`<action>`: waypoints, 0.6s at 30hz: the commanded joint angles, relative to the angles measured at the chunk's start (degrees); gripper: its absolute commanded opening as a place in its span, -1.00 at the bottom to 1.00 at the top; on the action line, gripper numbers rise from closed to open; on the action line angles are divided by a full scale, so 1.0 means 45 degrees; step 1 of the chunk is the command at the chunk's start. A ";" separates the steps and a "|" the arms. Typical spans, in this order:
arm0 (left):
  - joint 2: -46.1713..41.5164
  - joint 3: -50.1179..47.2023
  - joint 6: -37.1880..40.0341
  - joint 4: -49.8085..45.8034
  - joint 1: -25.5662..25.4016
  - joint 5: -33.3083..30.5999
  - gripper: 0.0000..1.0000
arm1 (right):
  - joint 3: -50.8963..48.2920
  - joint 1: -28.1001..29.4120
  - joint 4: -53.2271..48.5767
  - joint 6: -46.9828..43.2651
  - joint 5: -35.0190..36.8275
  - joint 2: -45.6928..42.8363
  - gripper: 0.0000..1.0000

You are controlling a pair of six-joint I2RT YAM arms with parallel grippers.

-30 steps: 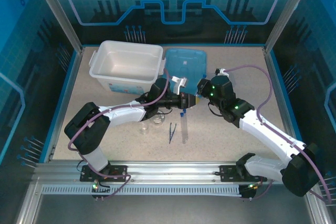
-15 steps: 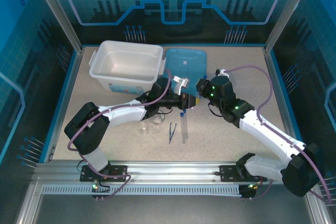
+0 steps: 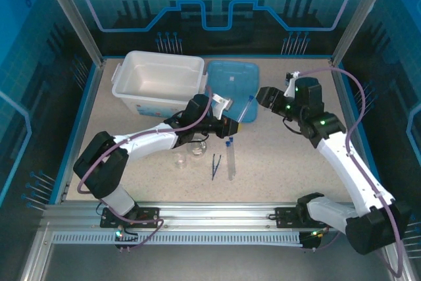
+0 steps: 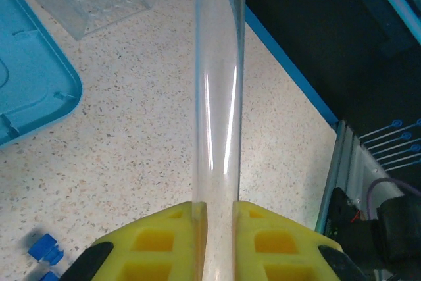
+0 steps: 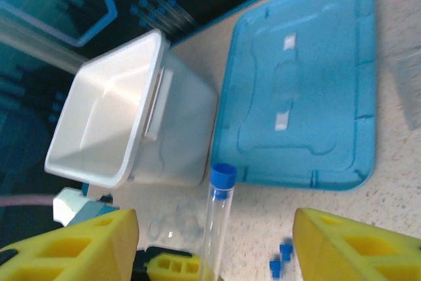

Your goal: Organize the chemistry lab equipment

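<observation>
My right gripper (image 3: 262,95) has backed away from the handover, jaws wide and empty. My left gripper (image 3: 229,126) alone clamps the blue-capped tube (image 3: 242,110), raised near the lid (image 3: 227,77); I judge my right gripper's return to the capped end is next.

Glossy clear tube (image 4: 217,97); matt speckled tabletop (image 4: 131,149); smooth white plastic tub (image 5: 112,116); light-blue plastic lid (image 5: 296,97).
</observation>
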 commanded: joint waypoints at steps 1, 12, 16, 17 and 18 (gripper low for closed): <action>-0.0424 0.0147 0.1357 -0.0670 0.0054 -0.0180 -0.95 | 0.0392 -0.0260 -0.1753 -0.1402 -0.3108 0.0697 0.32; -0.0949 -0.0262 0.2076 -0.0514 -0.0064 0.0141 -0.93 | -0.0149 -0.0337 -0.0624 -0.1182 -0.4466 0.1551 0.29; -0.1000 -0.0301 0.2412 -0.0626 -0.0276 0.0229 -0.93 | -0.0208 -0.0357 -0.0417 -0.1182 -0.4704 0.1889 0.17; -0.1026 -0.0302 0.2475 -0.0664 -0.0304 0.0214 -0.93 | -0.0235 -0.0356 -0.0334 -0.1146 -0.4779 0.1934 0.16; -0.1028 -0.0302 0.2535 -0.0711 -0.0339 0.0178 -0.93 | -0.0269 -0.0374 -0.0195 -0.1122 -0.4896 0.1947 0.15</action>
